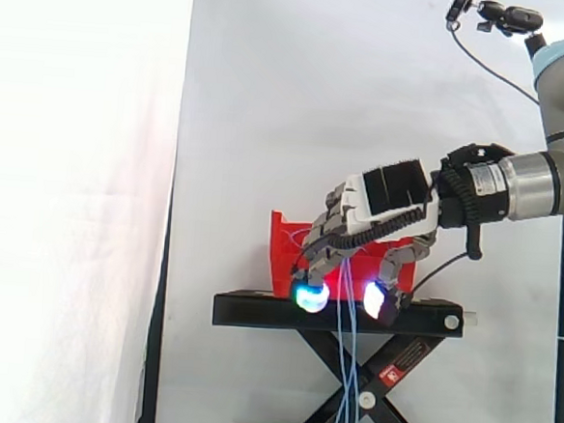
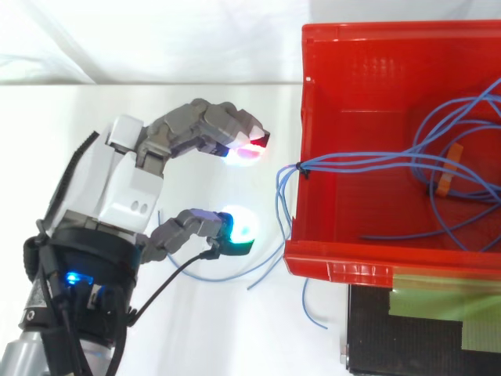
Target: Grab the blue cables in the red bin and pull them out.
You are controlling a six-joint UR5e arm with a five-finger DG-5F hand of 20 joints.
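Red bin (image 2: 337,268): 1 item, right half of the top view. It stands on a black stand (image 1: 256,309) at the lower centre of the side view, before a white curtain (image 1: 271,95).

Blue cables (image 2: 368,160): thin strands, looped loosely over the bin's floor at the right of the top view. Several gather into a bundle that crosses the bin's left wall and drops outside it. In the side view the cables (image 1: 350,371) hang straight down past the stand's top towards the bottom edge. 1 small orange tag (image 2: 448,174) lies among the loops inside the bin.

Hand (image 2: 125,188): 1 item, left half of the top view, just outside the bin's left wall. In the side view the hand (image 1: 385,192) sits at centre, its back upward. Fingers (image 2: 227,133) and thumb (image 2: 196,225) are curled, their pads glowing red-magenta and cyan-green. From above I see a bare gap between the pads, with the hanging bundle just beside them on the bin's side. The hand is open and holds nothing, as far as I can see. In the side view the strands run down between the 2 lit pads.
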